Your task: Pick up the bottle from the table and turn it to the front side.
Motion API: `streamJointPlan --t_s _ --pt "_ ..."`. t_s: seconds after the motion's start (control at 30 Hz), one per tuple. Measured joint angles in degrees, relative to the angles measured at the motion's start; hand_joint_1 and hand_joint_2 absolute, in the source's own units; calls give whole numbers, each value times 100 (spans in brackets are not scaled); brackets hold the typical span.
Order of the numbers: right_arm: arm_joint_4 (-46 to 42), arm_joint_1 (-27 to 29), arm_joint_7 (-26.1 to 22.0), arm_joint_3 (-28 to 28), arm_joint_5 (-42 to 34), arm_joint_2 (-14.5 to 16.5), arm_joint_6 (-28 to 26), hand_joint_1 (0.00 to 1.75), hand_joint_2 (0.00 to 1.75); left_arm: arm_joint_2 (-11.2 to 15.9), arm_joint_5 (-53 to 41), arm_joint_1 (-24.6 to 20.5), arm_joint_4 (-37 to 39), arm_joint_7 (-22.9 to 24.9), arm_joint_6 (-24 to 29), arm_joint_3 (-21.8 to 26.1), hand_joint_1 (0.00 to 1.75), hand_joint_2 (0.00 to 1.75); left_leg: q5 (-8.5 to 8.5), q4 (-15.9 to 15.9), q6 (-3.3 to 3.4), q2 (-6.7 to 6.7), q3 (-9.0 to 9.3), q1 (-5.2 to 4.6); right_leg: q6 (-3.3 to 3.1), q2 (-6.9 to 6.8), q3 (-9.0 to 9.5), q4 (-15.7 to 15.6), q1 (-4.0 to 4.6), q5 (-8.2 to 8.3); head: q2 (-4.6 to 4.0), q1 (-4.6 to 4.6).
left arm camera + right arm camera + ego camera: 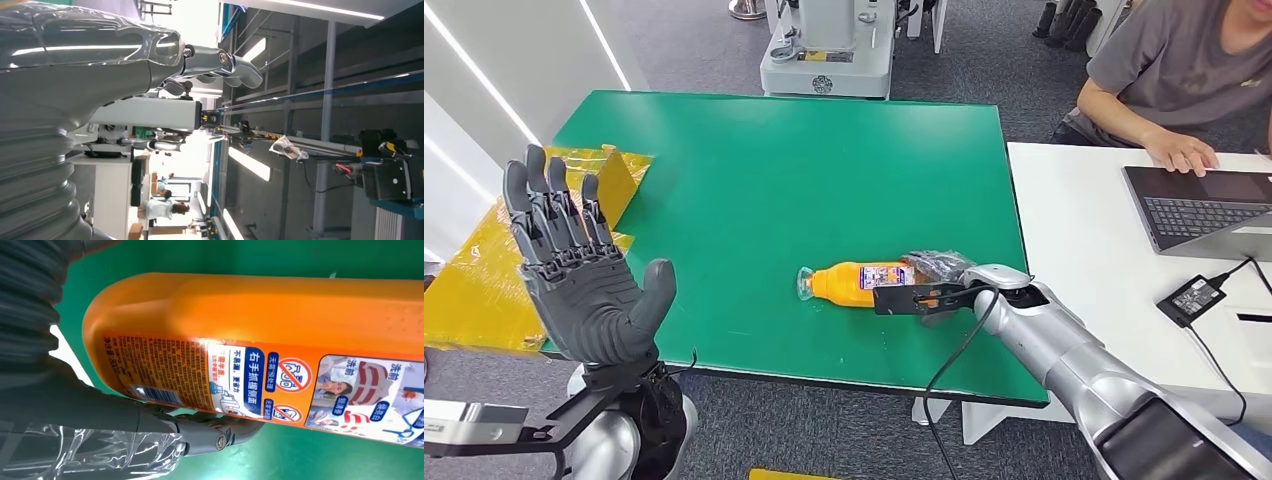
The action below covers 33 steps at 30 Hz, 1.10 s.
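Observation:
An orange bottle [854, 282] with a clear cap lies on its side on the green table [774, 170], cap toward my left. My right hand [934, 285] is at the bottle's base end, dark fingers over its far side and the thumb along its near side, gripping it. In the right wrist view the bottle [260, 325] shows its printed back label, and my right hand's fingers press against the label side. My left hand [574, 270] is raised off the table's near left corner, palm forward, fingers spread, holding nothing; its grey cover and thumb [225, 62] show in the left wrist view.
Yellow sheets [484, 280] lie at the table's left edge. A white table [1104, 260] adjoins on the right with a laptop [1204, 205] and a power adapter [1189, 297]; a person [1174, 80] sits there. A grey machine base [824, 60] stands beyond the far edge.

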Motion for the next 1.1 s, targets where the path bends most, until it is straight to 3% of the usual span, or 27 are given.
streamJointPlan --t_s 0.43,0.47,0.57,0.63,0.83,1.1 --pt "5 79 56 65 -12 10 -80 2 175 14 -8 158 -97 1 58 0 0 175 0 0 0 0 0 0 0 0 0 0 0 0 0 0" --pt "4 93 61 67 -10 10 -109 13 175 14 -12 172 -103 2 63 0 0 175 0 0 0 0 0 0 0 0 0 0 0 0 0 0" --pt "1 133 62 68 -6 10 -204 100 175 21 -28 199 -128 9 91 1 0 175 0 0 0 0 0 0 0 0 0 0 0 0 0 0" --pt "-2 153 55 68 -7 10 -263 135 175 34 -34 209 -159 13 123 2 0 175 0 0 0 0 0 0 0 0 0 0 0 0 0 0" --pt "-4 176 32 68 -21 10 -424 170 175 81 -16 246 -281 13 280 27 0 175 0 0 0 0 0 0 0 0 0 0 0 0 0 0" --pt "-43 262 -110 0 -202 109 -954 174 175 105 9 302 -389 12 366 63 0 175 0 0 0 0 -4 0 0 -1 0 0 0 0 0 0"
